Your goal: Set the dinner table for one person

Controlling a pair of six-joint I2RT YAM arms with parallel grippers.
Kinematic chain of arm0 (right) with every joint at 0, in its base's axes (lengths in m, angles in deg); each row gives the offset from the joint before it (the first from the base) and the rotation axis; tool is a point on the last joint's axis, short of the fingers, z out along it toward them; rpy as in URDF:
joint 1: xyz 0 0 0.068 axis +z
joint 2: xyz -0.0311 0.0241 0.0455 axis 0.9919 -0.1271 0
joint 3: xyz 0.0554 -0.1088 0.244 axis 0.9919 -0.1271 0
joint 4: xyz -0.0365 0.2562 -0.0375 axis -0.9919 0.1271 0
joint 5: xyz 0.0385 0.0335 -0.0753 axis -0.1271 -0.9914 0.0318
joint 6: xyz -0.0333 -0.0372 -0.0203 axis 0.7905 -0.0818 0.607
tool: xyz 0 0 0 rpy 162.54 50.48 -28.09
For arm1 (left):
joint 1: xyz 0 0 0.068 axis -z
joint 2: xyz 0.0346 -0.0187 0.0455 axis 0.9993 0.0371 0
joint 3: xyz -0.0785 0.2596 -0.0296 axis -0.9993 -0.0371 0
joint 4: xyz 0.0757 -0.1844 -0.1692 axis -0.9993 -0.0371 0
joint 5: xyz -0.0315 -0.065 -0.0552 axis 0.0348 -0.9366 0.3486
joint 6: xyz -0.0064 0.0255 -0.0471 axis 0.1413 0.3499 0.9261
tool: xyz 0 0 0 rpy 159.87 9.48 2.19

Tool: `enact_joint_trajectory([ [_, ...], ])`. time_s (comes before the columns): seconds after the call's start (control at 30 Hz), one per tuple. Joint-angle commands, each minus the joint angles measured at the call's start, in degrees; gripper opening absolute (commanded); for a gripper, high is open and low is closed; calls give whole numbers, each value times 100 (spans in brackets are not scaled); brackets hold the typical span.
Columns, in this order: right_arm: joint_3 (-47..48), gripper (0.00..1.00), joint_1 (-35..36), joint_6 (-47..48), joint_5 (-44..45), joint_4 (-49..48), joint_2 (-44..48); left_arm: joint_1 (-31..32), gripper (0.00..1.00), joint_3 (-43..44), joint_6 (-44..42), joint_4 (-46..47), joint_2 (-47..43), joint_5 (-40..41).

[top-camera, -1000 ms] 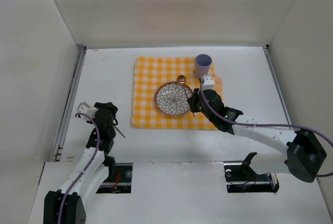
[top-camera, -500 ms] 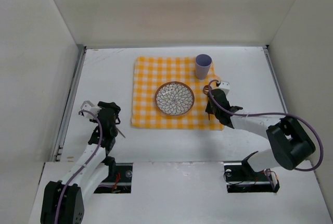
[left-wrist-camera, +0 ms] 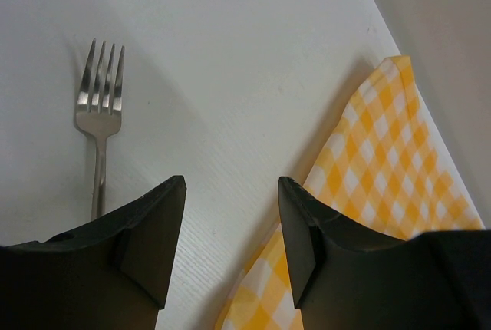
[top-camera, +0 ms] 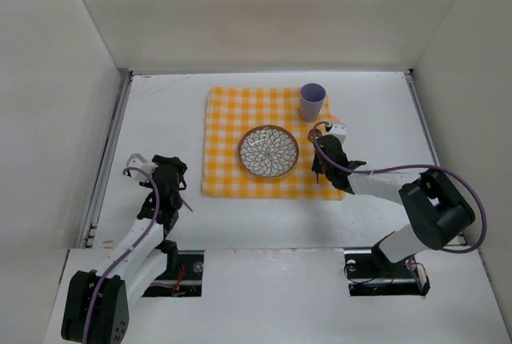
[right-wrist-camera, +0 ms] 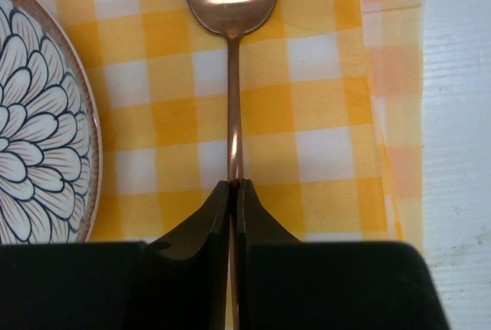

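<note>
1. Far left, near the front edge, the left end effector (left-wrist-camera: 232, 192) hangs low with its jaws apart and nothing between them. A steel fork (left-wrist-camera: 98, 115) lies flat just to its left, tines pointing away.
2. Under everything spreads the white tabletop (top-camera: 160, 112), filling the floor of the scene from wall to wall. It looks stiff, matte and fixed, so it is a surface to set things on, not a thing to grasp. Thin cutlery lying flat on it probably has to be pinched across the narrow handle.
3. At the centre lies the yellow-and-white checked cloth (top-camera: 232, 120), soft and likely to ruck if dragged. On it sits a patterned plate (top-camera: 268, 150), which looks breakable.
4. Right of the plate, the right end effector (right-wrist-camera: 232, 188) is clamped on the slim handle of a copper spoon (right-wrist-camera: 230, 8), whose bowl points to the far side over the cloth. Whether the spoon touches the cloth I cannot tell.
5. Farther back on the right stands a lilac cup (top-camera: 312, 101), upright at the cloth's far corner.
</note>
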Motion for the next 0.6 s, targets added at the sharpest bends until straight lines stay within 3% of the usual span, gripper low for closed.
enact_joint_trajectory([
  [0.0, 221, 6, 57, 12, -24, -409, -60, 27, 49, -88, -15, 303, -49, 75],
  [0.27, 230, 9, 93, -23, -50, -304, -200, 45, 49, -53, -15, 312, 82, 110],
  [0.5, 177, 45, 128, -138, 152, -110, 106, 62, 49, -17, -146, 347, 144, 197],
  [0.57, 177, 51, 171, -59, 187, -101, 431, 89, 42, 9, -278, 295, 83, 198],
])
